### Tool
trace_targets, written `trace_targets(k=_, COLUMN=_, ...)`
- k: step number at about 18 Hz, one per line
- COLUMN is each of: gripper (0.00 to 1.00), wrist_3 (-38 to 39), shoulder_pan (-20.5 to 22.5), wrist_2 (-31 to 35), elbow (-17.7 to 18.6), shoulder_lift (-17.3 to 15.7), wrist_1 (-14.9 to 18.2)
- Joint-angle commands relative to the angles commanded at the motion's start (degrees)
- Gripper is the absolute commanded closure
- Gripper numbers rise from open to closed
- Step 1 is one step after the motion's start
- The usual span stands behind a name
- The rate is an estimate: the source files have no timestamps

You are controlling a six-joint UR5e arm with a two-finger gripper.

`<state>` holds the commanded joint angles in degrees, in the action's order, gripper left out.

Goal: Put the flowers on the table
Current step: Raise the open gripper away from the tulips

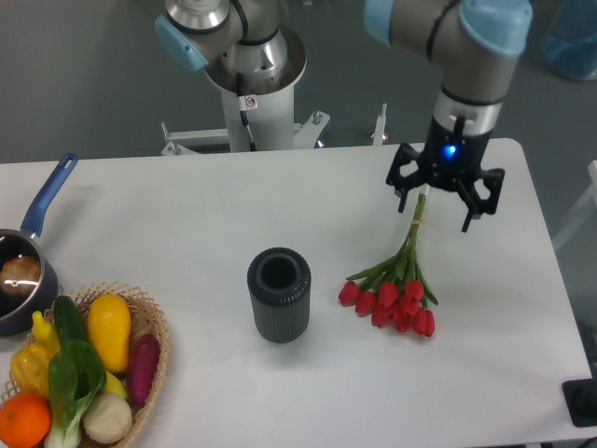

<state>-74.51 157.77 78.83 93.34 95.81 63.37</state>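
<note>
The flowers [399, 297], a bunch of red tulips with green stems, lie on the white table [187, 205] at the right, heads toward the front and stems pointing back. My gripper [436, 215] hangs over the stem ends with its jaws spread wide. The thin stem tips [420, 213] lie well below the fingers, and neither finger looks to be touching them. The dark ribbed vase [279, 294] stands upright and empty to the left of the flower heads.
A wicker basket [154, 322] of vegetables sits at the front left corner. A dark pot with a blue handle [42, 201] is at the left edge. The robot base [252, 84] stands behind the table. The table's right edge is near the gripper.
</note>
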Motion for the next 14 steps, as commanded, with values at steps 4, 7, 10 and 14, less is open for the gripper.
trace_targets(k=4, gripper=0.00, wrist_3=-6.4, shoulder_pan=-0.4, wrist_2=1.8, elbow=0.2, shoulder_lift=-0.6, wrist_1=0.2)
trace_targets(k=7, gripper=0.00, wrist_3=-9.5, shoulder_pan=-0.9, wrist_2=7.0, elbow=0.5, shoulder_lift=-0.8, wrist_1=0.2)
trace_targets(k=10, gripper=0.00, wrist_3=-15.0, shoulder_pan=-1.1, wrist_2=8.2, elbow=0.5, shoulder_lift=-1.1, wrist_1=0.3)
trace_targets(k=14, gripper=0.00, wrist_3=-15.4, shoulder_pan=-1.0, wrist_2=8.1, elbow=0.4, shoulder_lift=-1.1, wrist_1=0.2)
